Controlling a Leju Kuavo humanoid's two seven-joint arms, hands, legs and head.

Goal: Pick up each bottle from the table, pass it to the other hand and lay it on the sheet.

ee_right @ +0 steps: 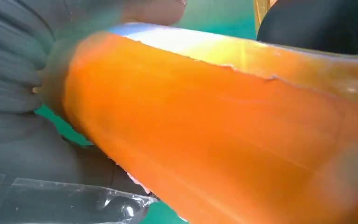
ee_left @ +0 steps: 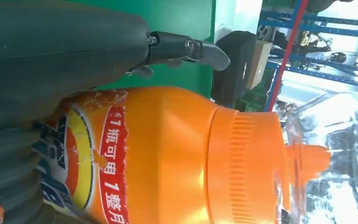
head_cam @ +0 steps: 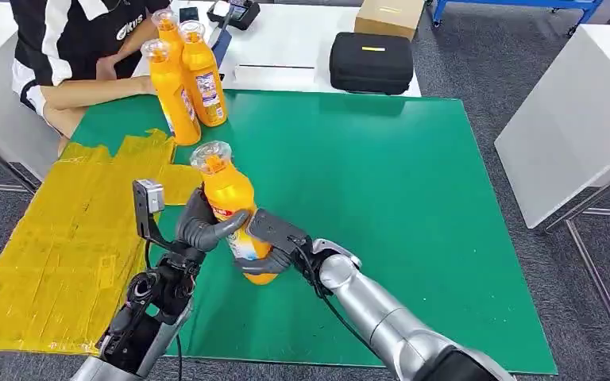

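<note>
Orange bottle stood upright above the green mat, held in the right hand near the yellow sheet. Glossy orange plastic body, ribbed orange collar, clear faceted cap; paper label with torn white edges and red band. Left hand held its grey fingers open around the label area. Right hand clasped the lower body from the opposite side. Three like bottles stood at the mat's far corner.
</note>
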